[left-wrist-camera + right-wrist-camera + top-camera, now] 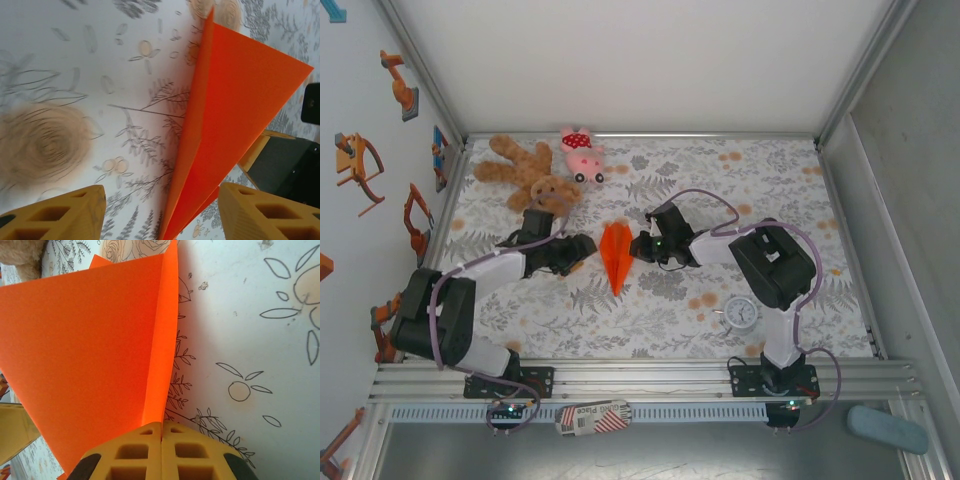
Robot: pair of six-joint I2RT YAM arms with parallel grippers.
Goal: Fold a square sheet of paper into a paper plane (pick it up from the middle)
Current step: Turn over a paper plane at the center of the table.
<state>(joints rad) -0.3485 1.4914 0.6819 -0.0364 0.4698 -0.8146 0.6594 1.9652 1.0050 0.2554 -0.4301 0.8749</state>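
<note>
Floral-print tabletop [650, 320] w/ white walls. At centre lies the orange paper plane [615, 256], sharp tip toward the arms' bases, btwn both claws. Right gripper [161, 424]: fingers pressed together, pinching the plane's raised fold. Left gripper [161, 189]: fingers spread, both left of the plane. Teddy bear [530, 175] & pink pig [582, 155] sit at far edge.

The bright orange folded paper plane [615, 256] is plain and unmarked. The white cloth table cover [720, 180] is printed with grey leaf sprays and tan blossoms. From the plane:
- **Ten o'clock:** a brown plush teddy bear [525, 172].
- **Eleven o'clock:** a pink plush pig [582, 155] with red, white-dotted trim.
- **Four o'clock:** a white round clock [740, 313].

The right gripper [161, 427] has mustard-yellow fingers [132, 454].
</note>
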